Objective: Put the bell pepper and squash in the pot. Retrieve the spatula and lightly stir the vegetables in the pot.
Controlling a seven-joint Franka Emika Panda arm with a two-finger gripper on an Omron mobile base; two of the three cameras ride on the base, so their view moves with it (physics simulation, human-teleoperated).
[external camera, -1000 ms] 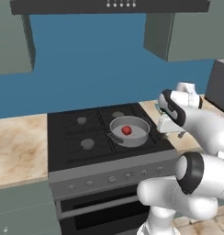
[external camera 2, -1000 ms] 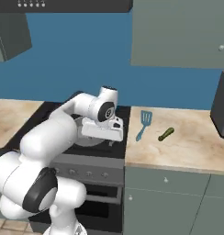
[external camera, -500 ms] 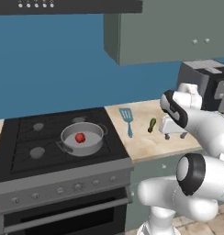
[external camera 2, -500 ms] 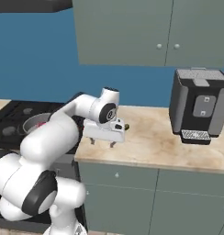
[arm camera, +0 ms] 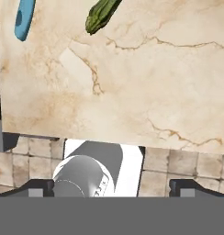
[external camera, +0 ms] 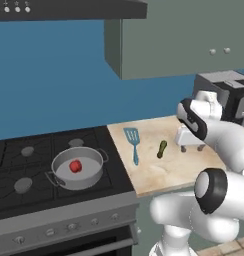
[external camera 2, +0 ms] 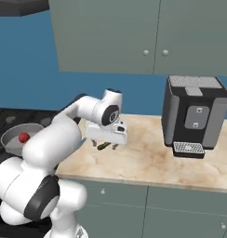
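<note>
the table (external camera: 179, 167) is a pale marble top beside the stove (external camera: 24, 170), with a coffee machine (external camera 2: 193, 116) at its far right and bare room between that and the vegetables. its front edge drops to the floor close under the hand, so a nudged squash could roll off that way.

the pot (external camera: 77, 168) sits on the stove, wide and shallow, with the bell pepper (external camera: 75, 166) already inside; its low rim should be easy to clear from above.

the hand (external camera: 190, 145) hangs over the table just right of the squash, fingers spread wide and holding nothing.

the spatula (external camera: 132, 141) lies flat near the stove edge, apart from the squash; it looks thin and light, best taken on the handle.

the squash (external camera: 162, 148) lies loose on the table between spatula and hand. it looks firm, smooth and light, likely to roll; a grip across its middle seems safest.
</note>
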